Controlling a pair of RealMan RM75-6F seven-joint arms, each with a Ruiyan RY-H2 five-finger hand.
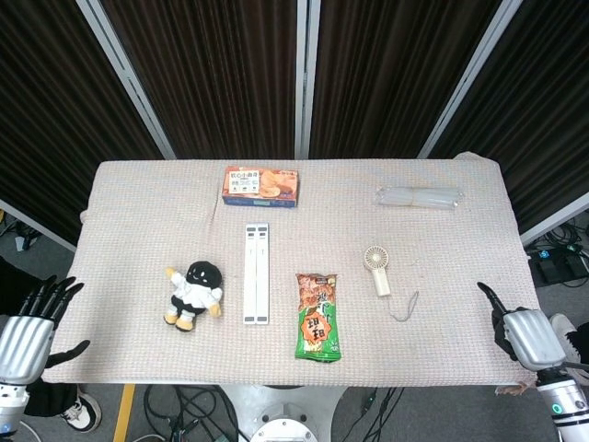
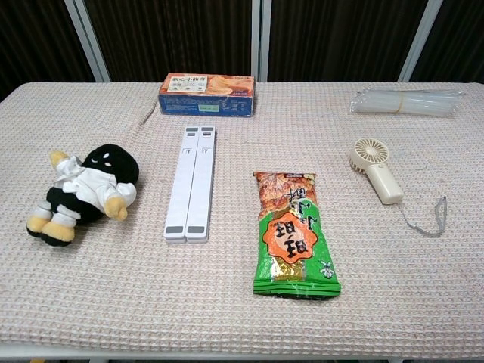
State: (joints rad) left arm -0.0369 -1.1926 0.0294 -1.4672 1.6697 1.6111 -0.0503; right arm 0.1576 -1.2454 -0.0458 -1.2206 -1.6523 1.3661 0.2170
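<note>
While both hands hang empty, the biscuit box lies shut.

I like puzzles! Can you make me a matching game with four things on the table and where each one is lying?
Things:
1. plush doll
2. biscuit box
3. handheld fan
4. snack bag

Places:
A. far edge of the table, left of the middle
B. right half, with a grey strap trailing from it
C. near edge, just right of the white folding stand
D. left side, just left of the white folding stand

Pairs: 1-D, 2-A, 3-B, 4-C
</note>
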